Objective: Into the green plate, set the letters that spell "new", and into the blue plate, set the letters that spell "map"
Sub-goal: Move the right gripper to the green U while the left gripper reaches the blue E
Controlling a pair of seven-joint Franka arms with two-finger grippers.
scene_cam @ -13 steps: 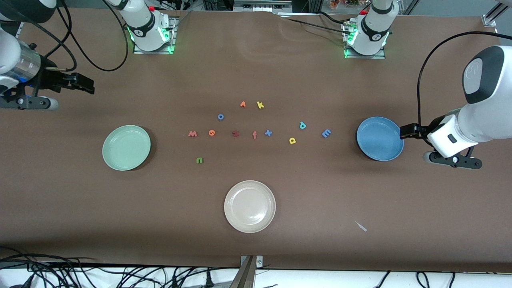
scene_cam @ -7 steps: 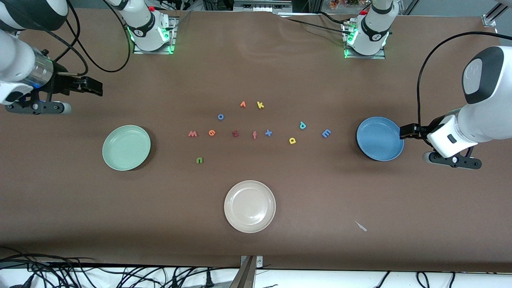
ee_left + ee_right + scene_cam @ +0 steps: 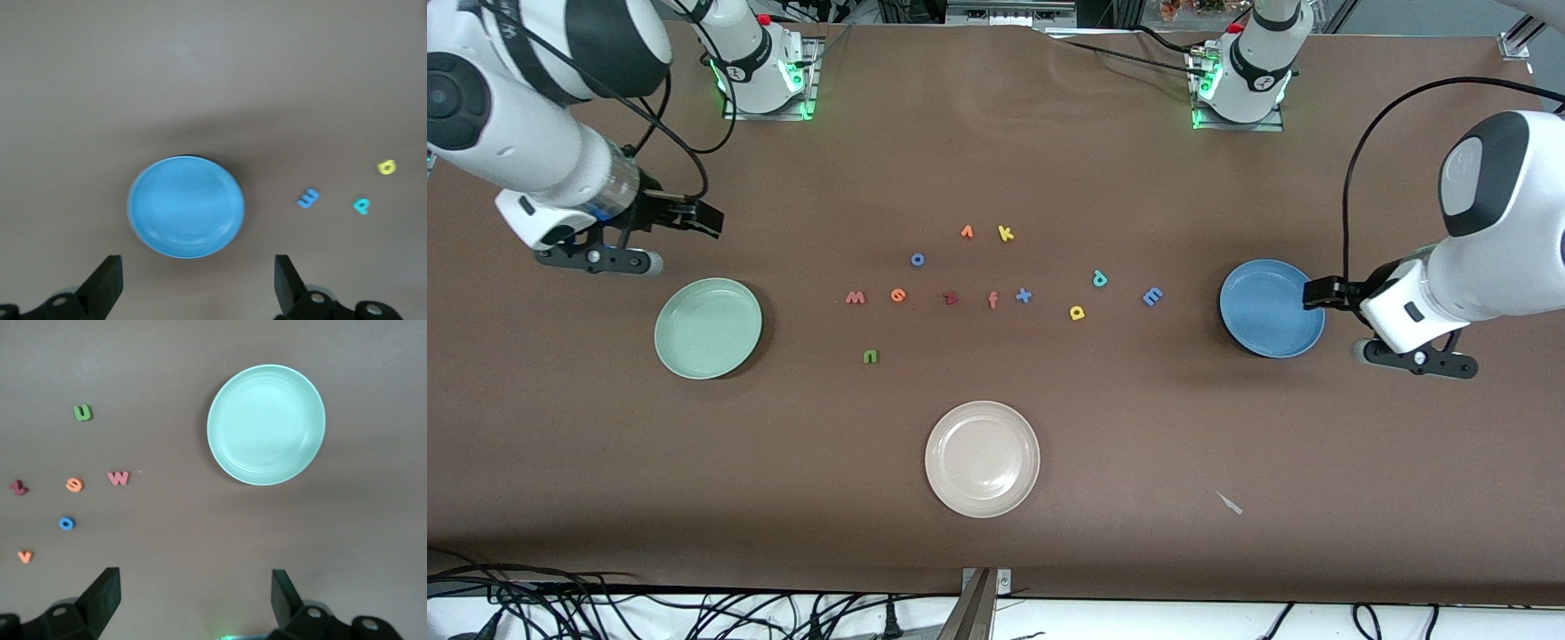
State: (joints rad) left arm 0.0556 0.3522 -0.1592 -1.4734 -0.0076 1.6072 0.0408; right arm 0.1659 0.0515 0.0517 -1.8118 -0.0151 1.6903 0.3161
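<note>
The green plate (image 3: 708, 328) (image 3: 266, 424) lies toward the right arm's end, the blue plate (image 3: 1272, 308) (image 3: 186, 207) toward the left arm's end. Between them lie the pink w (image 3: 855, 298) (image 3: 118, 478), orange e (image 3: 897, 295) (image 3: 74, 484), green n (image 3: 871, 356) (image 3: 82, 413), yellow a (image 3: 1077, 312) (image 3: 387, 167), teal p (image 3: 1100, 279) (image 3: 361, 206) and blue m (image 3: 1152, 296) (image 3: 307, 197). My right gripper (image 3: 710, 219) (image 3: 197, 603) hangs open over bare table close to the green plate. My left gripper (image 3: 1312, 293) (image 3: 198, 287) is open and empty over the blue plate's outer rim.
A cream plate (image 3: 982, 459) sits nearer the front camera, mid-table. Other letters lie in the row: dark red z (image 3: 951, 297), salmon f (image 3: 992, 300), blue x (image 3: 1024, 295), blue o (image 3: 917, 260), orange v (image 3: 967, 232), yellow k (image 3: 1006, 234). A pale scrap (image 3: 1230, 503) lies near the front edge.
My right arm has swung in from the table's end toward the green plate. My left gripper has crept slightly over the blue plate's rim. No letter or plate has moved.
</note>
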